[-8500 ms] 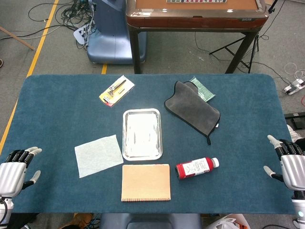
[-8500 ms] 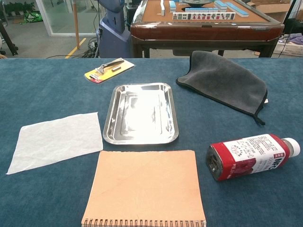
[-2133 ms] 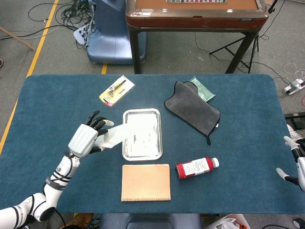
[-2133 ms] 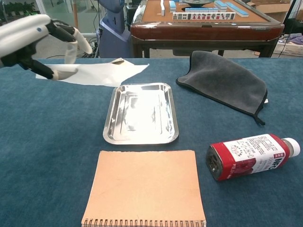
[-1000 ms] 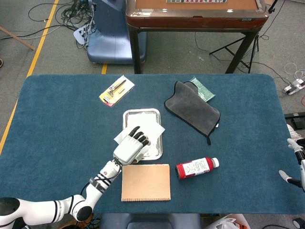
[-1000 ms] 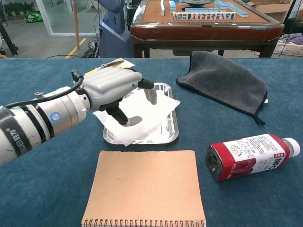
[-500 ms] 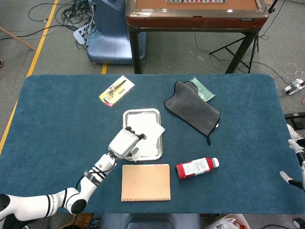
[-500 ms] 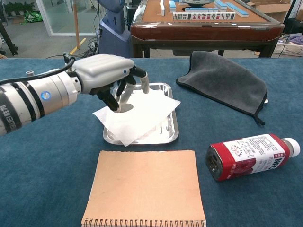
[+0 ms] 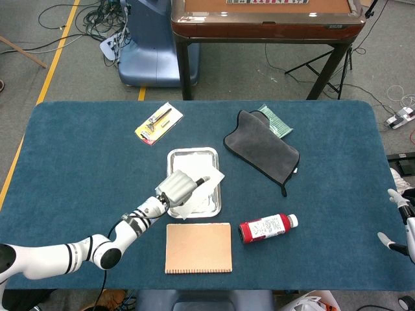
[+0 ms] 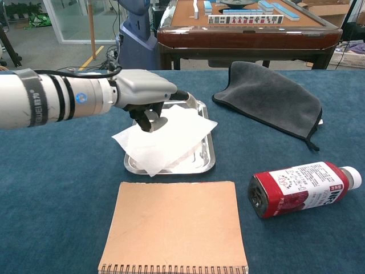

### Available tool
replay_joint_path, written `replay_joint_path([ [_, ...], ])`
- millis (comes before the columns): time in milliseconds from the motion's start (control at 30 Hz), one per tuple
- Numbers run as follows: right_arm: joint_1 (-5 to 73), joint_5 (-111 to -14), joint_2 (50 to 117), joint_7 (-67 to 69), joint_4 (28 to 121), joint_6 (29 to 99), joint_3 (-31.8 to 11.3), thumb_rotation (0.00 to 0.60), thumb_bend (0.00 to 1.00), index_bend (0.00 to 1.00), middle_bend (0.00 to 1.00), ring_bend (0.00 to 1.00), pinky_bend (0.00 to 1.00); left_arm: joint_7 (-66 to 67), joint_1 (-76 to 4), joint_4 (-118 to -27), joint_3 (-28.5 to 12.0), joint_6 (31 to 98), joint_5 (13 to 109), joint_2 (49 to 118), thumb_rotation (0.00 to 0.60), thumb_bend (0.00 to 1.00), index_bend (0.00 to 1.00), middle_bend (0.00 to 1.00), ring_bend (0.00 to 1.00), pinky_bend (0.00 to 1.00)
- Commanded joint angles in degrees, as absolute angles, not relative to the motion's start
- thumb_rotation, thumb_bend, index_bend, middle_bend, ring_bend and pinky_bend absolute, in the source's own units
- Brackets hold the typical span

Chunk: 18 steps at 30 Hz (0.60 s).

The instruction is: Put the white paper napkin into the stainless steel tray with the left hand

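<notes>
Bright, even overhead light, soft shadows, both views sharp throughout.

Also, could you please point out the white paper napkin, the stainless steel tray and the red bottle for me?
white paper napkin (image 10: 171,140), chest view, middle of the sheet.
stainless steel tray (image 10: 209,161), chest view, bare right rim.
red bottle (image 10: 299,187), chest view, middle of its label.

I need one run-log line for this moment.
left robot hand: over tray, grip unclear | white paper napkin: on stainless steel tray, corners overhang rim | right robot hand: at table edge, idle
</notes>
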State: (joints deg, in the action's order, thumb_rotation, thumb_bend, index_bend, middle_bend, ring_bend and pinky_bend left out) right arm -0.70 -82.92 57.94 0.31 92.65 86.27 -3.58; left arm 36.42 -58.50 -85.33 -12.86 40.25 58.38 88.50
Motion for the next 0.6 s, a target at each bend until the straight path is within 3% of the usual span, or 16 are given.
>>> replay_joint_path([
  [33, -0.5, -82.9, 57.9, 0.1, 92.8, 86.0, -3.6, 0.600, 0.13, 0.14, 0.26, 0.16, 0.21, 37.8, -61.3, -82.7, -12.5, 38.4, 55.7, 89.9, 0.600, 0.57, 0.11, 1.00, 1.00, 1.00],
  [600, 0.0, -82.0, 58.3, 0.1, 92.5, 84.6, -3.6, 0.600, 0.13, 0.14, 0.26, 0.16, 0.21, 49.6, -73.8, -74.3, -6.0, 37.2, 39.3, 96.1, 0.600, 0.57, 0.12, 1.00, 1.00, 1.00],
])
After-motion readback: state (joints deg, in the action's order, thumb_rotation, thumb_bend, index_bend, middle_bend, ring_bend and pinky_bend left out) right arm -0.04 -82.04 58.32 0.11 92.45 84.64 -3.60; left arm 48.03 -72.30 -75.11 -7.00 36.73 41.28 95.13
